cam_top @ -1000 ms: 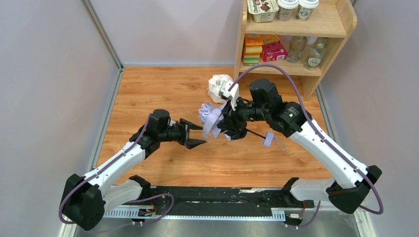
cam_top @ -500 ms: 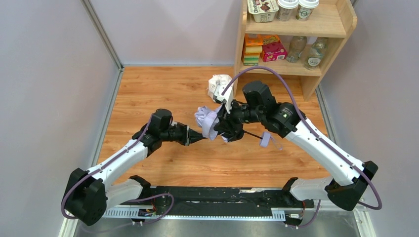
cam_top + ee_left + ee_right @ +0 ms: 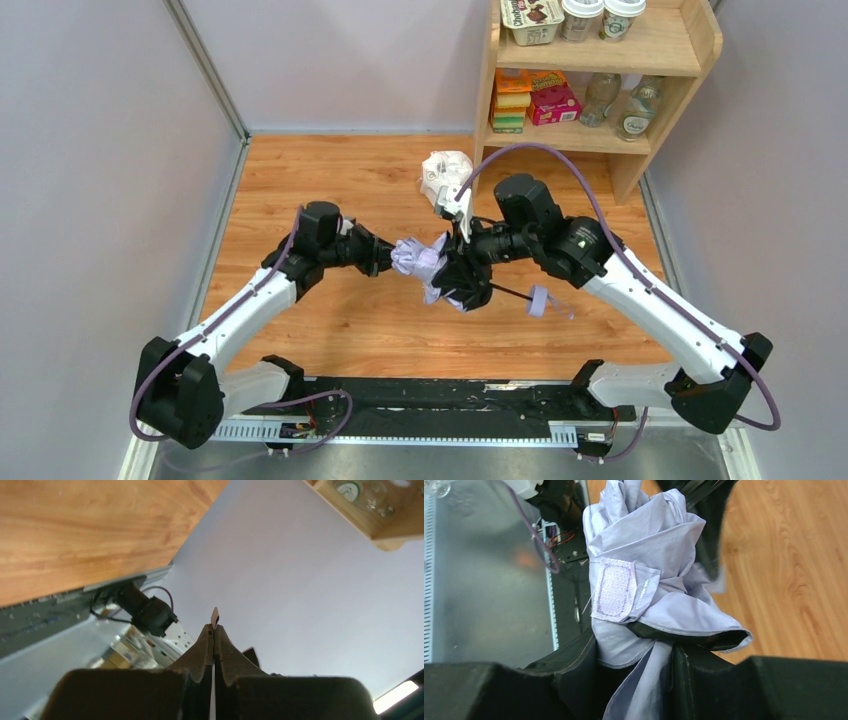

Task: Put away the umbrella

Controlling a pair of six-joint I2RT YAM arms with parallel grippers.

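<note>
The umbrella sits over the middle of the wooden table, between the two arms and apparently raised off the surface. It is collapsed into a crumpled lavender bundle with some black underside showing. The right gripper clamps the gathered canopy from both sides, which keeps the loose fabric squeezed together and turned toward the other arm. From that grip the thin black shaft runs out to the right and nearer, ending in the small lavender handle, which nothing holds.

The left gripper meets the bundle's left end. In its wrist view the fingers are pressed flat together with at most a pale sliver between them, and whether that sliver is fabric cannot be told. The wrist is rolled so its camera looks up the wall, a pose that would suit twisting or winding the canopy tighter.

A Velcro patch lies exposed on the outside of the bundle with nothing fastened to it, so the wrap looks unfinished. A white wrapped lump rests just beyond, apart from the work, and a wooden shelf stands at the far right.
</note>
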